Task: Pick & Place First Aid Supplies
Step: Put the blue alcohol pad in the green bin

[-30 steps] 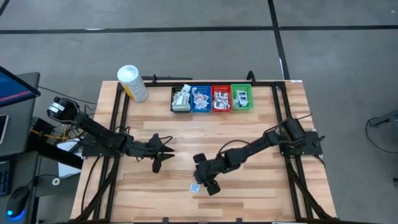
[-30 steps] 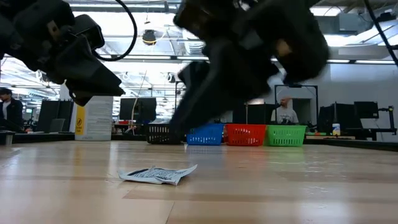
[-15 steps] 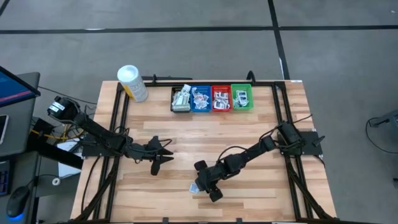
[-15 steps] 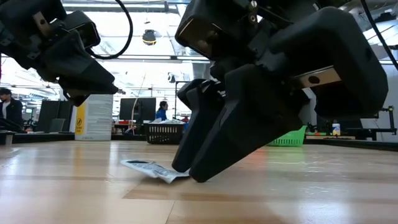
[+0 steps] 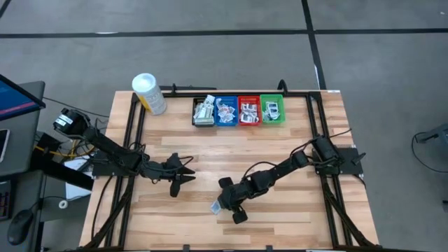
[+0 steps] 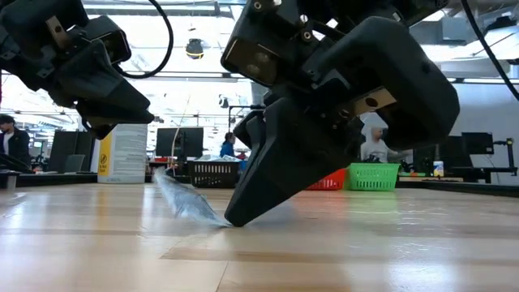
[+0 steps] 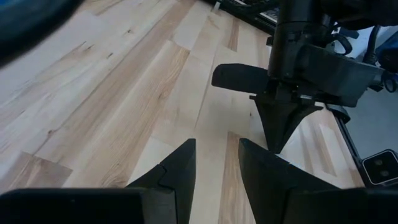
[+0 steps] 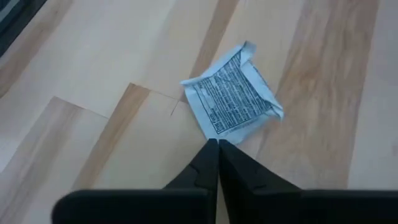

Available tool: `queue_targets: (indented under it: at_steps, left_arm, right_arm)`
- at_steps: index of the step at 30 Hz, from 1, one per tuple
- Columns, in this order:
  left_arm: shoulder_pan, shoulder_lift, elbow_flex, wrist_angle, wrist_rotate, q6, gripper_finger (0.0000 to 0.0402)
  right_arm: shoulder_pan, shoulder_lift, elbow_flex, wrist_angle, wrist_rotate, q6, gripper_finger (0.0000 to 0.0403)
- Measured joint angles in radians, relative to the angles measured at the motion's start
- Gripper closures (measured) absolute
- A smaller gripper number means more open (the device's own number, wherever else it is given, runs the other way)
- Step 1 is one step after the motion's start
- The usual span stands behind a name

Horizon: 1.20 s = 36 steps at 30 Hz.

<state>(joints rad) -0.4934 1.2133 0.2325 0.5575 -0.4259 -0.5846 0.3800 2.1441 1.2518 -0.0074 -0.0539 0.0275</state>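
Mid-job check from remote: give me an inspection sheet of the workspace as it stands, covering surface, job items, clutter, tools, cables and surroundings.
Surface: wooden table, planks bare in the middle.
Job's things: one packet at the front of the table, tilted up on one edge; more packets fill the four bins along the far edge.
Clutter: white tub at the far left corner.
Tools: right tool shut on the packet's corner, tips at the table; left tool open, empty, above the table's left half.
Cables: bundles run along both side rails.
Surroundings: people at desks with monitors behind the table.
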Motion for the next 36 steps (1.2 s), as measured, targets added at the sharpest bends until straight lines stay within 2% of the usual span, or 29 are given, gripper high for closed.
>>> queue_targets:
  at_steps: [4, 11, 16, 18, 20, 24, 27, 29, 36]
  left_arm:
    - [0.0, 0.0, 0.0, 0.0, 0.0, 0.0, 0.028]
    - [0.0, 0.0, 0.0, 0.0, 0.0, 0.001, 0.028]
    - [0.0, 0.0, 0.0, 0.0, 0.0, 0.003, 0.028]
    - [0.0, 0.0, 0.0, 0.0, 0.0, 0.003, 0.028]
    - [0.0, 0.0, 0.0, 0.0, 0.0, 0.003, 0.028]
    - [0.0, 0.0, 0.0, 0.0, 0.0, 0.003, 0.028]
    - [0.0, 0.0, 0.0, 0.0, 0.0, 0.003, 0.028]
    - [0.0, 0.0, 0.0, 0.0, 0.0, 0.003, 0.028]
    - [0.0, 0.001, 0.0, -0.003, 0.0, 0.003, 0.028]
  right_arm:
    - [-0.007, -0.017, -0.001, -0.007, 0.013, 0.0, 0.0401]
    - [-0.022, -0.118, -0.01, -0.08, 0.133, -0.05, 0.0402]
    - [-0.033, -0.22, -0.006, -0.225, 0.207, -0.087, 0.0402]
    - [-0.037, -0.251, -0.008, -0.266, 0.214, -0.087, 0.0403]
    - [-0.039, -0.276, -0.007, -0.254, 0.173, -0.072, 0.0403]
    - [-0.04, -0.277, -0.006, -0.189, 0.13, 0.049, 0.0395]
    - [-0.04, -0.27, -0.006, -0.159, 0.092, 0.13, 0.0367]
    - [-0.04, -0.242, -0.001, -0.106, 0.056, 0.144, 0.0339]
    - [-0.019, -0.16, -0.004, -0.043, 0.028, 0.147, 0.0228]
